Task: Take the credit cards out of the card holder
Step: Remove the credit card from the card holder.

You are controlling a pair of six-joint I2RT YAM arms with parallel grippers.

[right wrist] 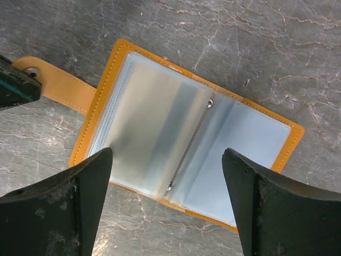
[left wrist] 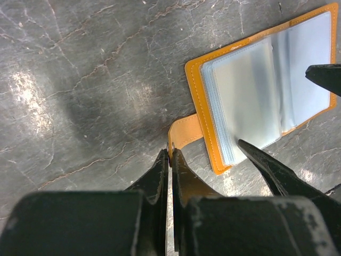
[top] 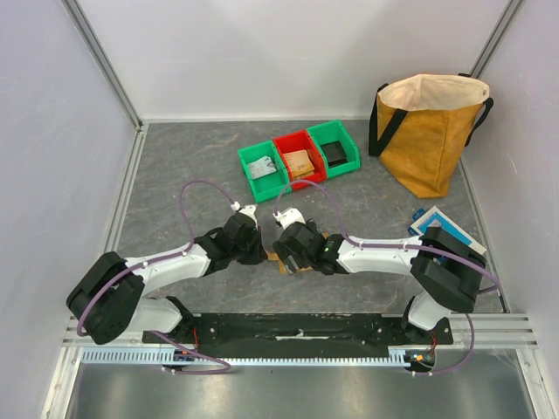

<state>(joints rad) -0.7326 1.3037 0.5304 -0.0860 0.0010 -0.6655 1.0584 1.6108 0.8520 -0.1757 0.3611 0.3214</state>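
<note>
The card holder [right wrist: 181,144] lies open flat on the grey table, tan-orange outside, with frosted sleeves inside. A greyish-white panel [right wrist: 144,117] and a pale blue panel [right wrist: 240,154] show through the sleeves; I cannot tell whether these are the credit cards. My left gripper [left wrist: 170,154] is shut on the holder's strap tab [left wrist: 185,133] at its snap end. My right gripper [right wrist: 168,154] hangs open just above the holder [left wrist: 256,90], its fingers [right wrist: 80,186] straddling the spine. In the top view both grippers [top: 262,249] [top: 293,253] meet over the holder and hide most of it.
Three small bins stand at the back: green [top: 262,170], red [top: 299,161], green [top: 334,153]. A big mustard bag [top: 428,131] stands at the back right. A blue-and-white box [top: 441,223] lies by the right arm.
</note>
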